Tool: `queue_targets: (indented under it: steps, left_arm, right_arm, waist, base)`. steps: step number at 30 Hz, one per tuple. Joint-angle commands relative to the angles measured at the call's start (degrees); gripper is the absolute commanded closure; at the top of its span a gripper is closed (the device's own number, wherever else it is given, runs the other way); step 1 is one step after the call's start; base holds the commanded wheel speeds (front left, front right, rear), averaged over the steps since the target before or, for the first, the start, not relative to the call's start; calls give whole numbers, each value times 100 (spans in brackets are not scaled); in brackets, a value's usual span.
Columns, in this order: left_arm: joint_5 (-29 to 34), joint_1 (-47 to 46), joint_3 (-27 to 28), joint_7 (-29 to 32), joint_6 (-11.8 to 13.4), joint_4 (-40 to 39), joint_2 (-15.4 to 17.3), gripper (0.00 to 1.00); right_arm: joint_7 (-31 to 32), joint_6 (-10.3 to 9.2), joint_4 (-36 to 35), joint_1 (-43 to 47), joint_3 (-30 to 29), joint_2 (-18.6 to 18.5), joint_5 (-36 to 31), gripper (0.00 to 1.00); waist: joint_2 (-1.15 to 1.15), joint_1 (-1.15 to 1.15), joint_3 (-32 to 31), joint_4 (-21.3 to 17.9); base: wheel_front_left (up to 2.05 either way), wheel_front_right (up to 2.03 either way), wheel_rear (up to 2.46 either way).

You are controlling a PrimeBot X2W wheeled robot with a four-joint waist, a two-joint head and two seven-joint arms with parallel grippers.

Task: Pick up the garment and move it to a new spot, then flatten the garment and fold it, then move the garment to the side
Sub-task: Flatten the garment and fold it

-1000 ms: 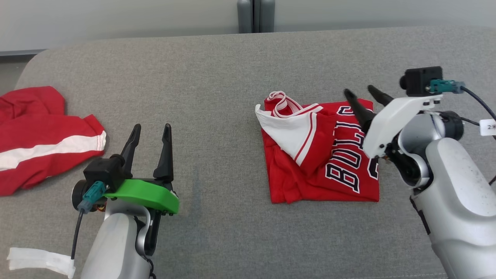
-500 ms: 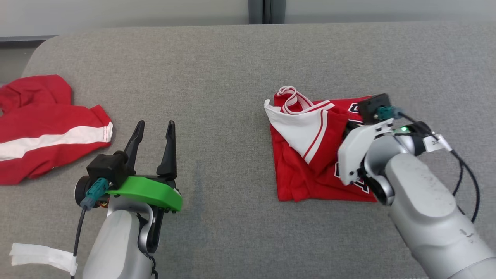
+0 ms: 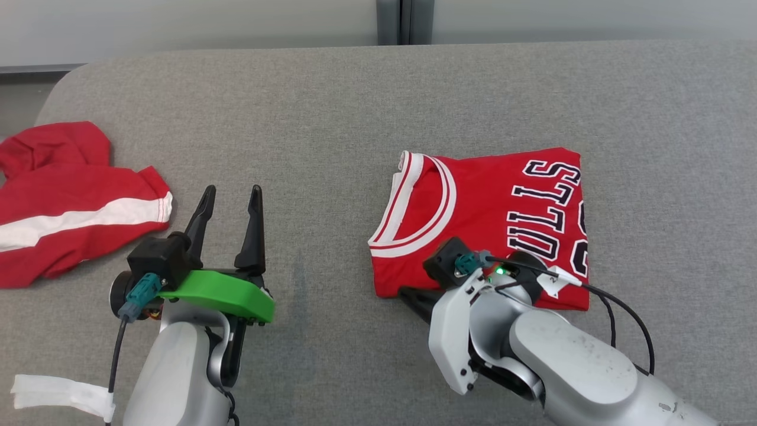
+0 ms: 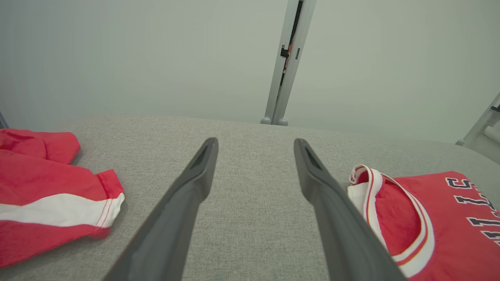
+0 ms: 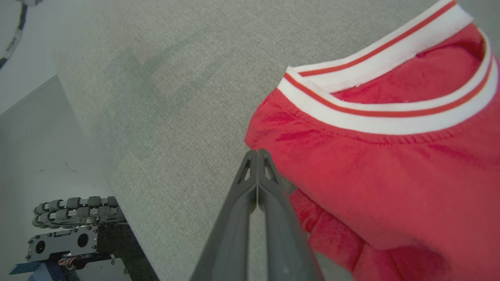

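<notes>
The garment (image 3: 491, 219), a red jersey with white collar trim and dark lettering, lies folded flat right of centre on the grey padded surface (image 3: 331, 118). It also appears in the left wrist view as the garment (image 4: 437, 226) and in the right wrist view as the garment (image 5: 390, 175). My right gripper (image 3: 407, 292) is shut, its tips (image 5: 256, 153) at the jersey's near left corner and touching the fabric edge. Whether cloth is pinched between them I cannot tell. My left gripper (image 3: 232, 192) stands open well left of the jersey, with nothing between its fingers (image 4: 195, 183).
A second red garment with a white stripe (image 3: 65, 201) lies crumpled at the far left edge. A white strip (image 3: 59, 396) sits at the lower left. A grey post (image 3: 402, 21) stands behind the surface. Past the surface's edge, a cable chain (image 5: 74, 210) lies on the floor.
The jersey went from crumpled with a white flap up to flat with its collar showing. My right arm swung from its far right side to its near left corner and shut.
</notes>
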Motion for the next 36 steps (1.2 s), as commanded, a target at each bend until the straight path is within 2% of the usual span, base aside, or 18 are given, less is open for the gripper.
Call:
queue_targets:
  steps: [1,4,6,7,8,12,20,29,36]
  left_arm:
    - [-12,40,20,-18,-12,14,14,0]
    - [-3,75,46,-18,-12,14,14,0]
    - [5,85,51,-18,-12,14,13,0]
    - [4,83,46,-18,-12,11,13,0]
    - [1,81,39,-18,-12,11,14,0]
    - [-23,55,-2,-18,-12,6,14,0]
    - [-56,31,-40,-18,-12,-10,14,0]
    - [-125,-38,-95,-18,-12,-13,13,0]
    - [-168,-52,-133,-18,-12,-15,14,0]
  right_arm:
    - [119,1,-157,111,96,-108,148,100]
    - [104,1,-511,113,-51,-309,298,100]
    - [22,1,-594,94,-281,-382,165,100]
    - [11,1,-599,89,-376,-408,76,34]
    - [53,1,-567,96,-483,-430,-62,0]
    - [219,1,-564,52,-608,-358,-682,0]
    - [148,0,-398,-19,-236,-60,-1805,0]
    - [-421,0,552,-204,-5,280,-2480,0]
    - [-789,0,1326,-349,-200,524,-2876,0]
  waist:
    - [0,0,-16,-25]
    - [0,0,-35,-75]
    - [0,0,-43,-105]
    - [0,0,-45,-114]
    - [0,0,-47,-121]
    - [0,0,-41,-115]
    - [0,0,7,-43]
    - [0,0,81,79]
    - [0,0,129,163]
  base:
    - [0,0,0]
    - [0,0,0]
    - [0,0,0]
    - [0,0,0]
    - [0,0,0]
    - [0,0,0]
    - [0,0,0]
    - [0,0,0]
    - [0,0,0]
